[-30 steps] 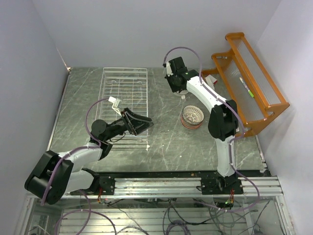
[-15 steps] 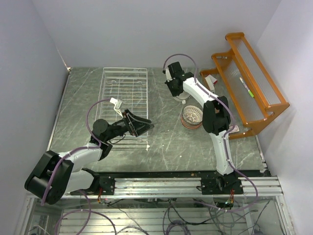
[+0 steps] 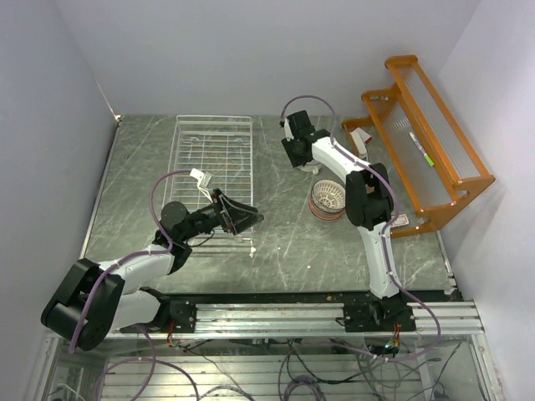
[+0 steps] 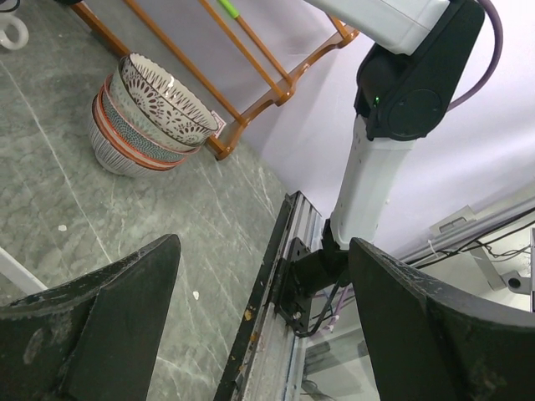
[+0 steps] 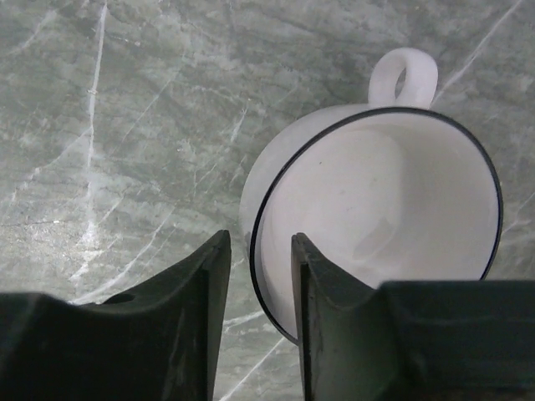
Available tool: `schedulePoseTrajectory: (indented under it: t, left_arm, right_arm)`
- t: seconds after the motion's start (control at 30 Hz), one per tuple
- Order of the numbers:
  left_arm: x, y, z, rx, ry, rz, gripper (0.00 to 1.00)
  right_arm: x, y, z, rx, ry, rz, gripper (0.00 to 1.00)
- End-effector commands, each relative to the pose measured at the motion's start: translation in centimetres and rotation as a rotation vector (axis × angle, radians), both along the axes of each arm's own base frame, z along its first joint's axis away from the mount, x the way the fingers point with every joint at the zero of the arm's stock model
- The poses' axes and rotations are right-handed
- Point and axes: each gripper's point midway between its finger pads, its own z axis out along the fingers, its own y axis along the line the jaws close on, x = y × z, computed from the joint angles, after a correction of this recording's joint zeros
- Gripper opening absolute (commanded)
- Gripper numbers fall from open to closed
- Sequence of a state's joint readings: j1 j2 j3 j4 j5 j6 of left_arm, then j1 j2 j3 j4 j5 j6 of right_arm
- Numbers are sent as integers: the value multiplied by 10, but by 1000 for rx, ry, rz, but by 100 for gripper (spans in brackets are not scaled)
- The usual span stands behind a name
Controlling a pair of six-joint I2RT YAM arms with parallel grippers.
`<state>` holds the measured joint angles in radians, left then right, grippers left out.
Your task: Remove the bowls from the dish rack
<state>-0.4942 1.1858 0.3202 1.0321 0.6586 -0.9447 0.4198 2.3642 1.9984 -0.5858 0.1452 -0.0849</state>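
I have let go of the rim of the cream cup (image 5: 368,225) with my right claw (image 5: 257,276), on the bench (image 5: 125,125), just far of the stack (image 3: 328,199). The rack (image 3: 213,159) looks empty. My left claw (image 4: 259,334) is spread, holding nothing. Next, I think, I am drawing my right claw away from this smooth glazed cup beside the patterned bowls.

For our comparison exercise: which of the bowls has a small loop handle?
The plain cream bowl with the dark rim line, right by the right gripper. The stacked bowls are patterned and show no handles.
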Motion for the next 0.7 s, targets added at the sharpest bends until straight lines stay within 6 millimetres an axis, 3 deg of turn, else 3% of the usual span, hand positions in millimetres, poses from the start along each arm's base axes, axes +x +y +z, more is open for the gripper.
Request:
schedulePoseTrajectory:
  t: [0.0, 0.17, 0.4, 0.47, 0.5, 0.67]
  left_arm:
    - [5, -1, 5, 9, -43, 8, 92]
    - [6, -2, 3, 11, -35, 4, 92]
    - [11, 2, 2, 41, -30, 49, 91]
    - [14, 4, 2, 53, -34, 67, 92]
    - [15, 4, 2, 58, -34, 74, 91]
    - [21, 17, 3, 111, -42, 172, 88]
  right_arm:
    - [7, 3, 29, 65, -85, -44, 37]
    - [3, 0, 51, 101, -143, -71, 43]
    - [-6, -7, 108, 161, -267, -95, 45]
    - [-10, -4, 111, 179, -254, -91, 45]
    - [-15, -3, 127, 198, -275, -87, 46]
    - [-39, 14, 163, 271, -335, -50, 46]
